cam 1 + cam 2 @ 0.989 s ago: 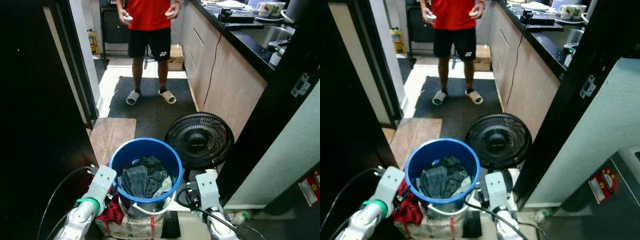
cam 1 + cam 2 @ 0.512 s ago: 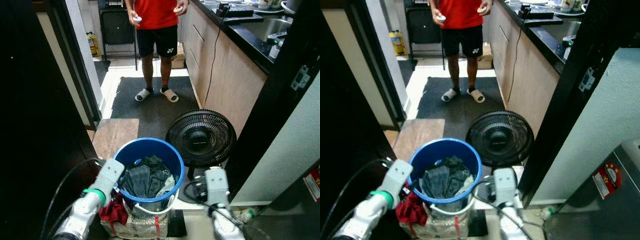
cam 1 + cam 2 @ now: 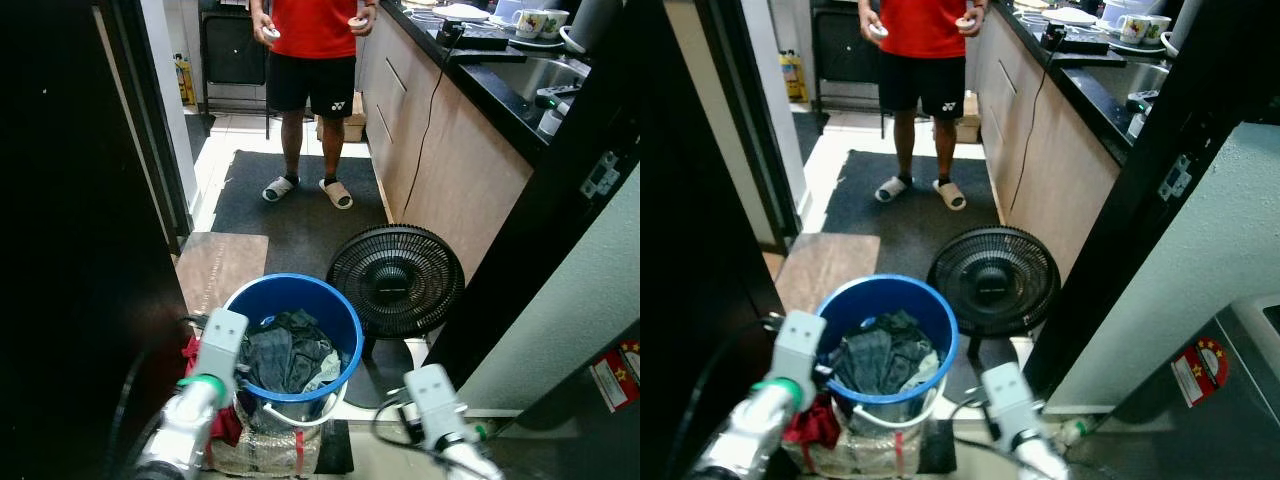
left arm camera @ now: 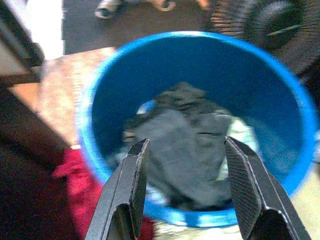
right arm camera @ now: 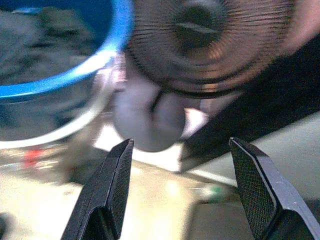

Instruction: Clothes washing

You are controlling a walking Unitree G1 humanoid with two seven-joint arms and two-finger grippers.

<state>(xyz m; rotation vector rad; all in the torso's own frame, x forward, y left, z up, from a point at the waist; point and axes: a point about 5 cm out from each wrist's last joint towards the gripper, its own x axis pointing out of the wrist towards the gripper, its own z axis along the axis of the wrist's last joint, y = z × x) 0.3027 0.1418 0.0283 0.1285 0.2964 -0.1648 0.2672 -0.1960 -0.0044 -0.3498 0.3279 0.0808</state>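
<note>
1. Head views: you see one blue bucket (image 3: 292, 300) on the floor, just beside one black fan (image 3: 397, 279). Dark clothes (image 3: 290, 352) lie piled inside; one red cloth (image 3: 812, 423) lies outside it. One person (image 3: 311, 60) stands far behind.
2. Left wrist view: your left gripper (image 4: 187, 172) is wide open above the clothes. They look soft and light; pinch a raised fold at the pile's top.
3. Right wrist view: your right gripper (image 5: 180, 175) is wide open, holding nothing, near the fan base.

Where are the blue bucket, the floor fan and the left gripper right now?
blue bucket (image 3: 343, 318), left eye view, on its right rim.
floor fan (image 3: 396, 281), left eye view, on the centre hub of its black grille.
left gripper (image 4: 187, 187), left wrist view, midway between its open fingertips, above the clothes in the bucket.
</note>
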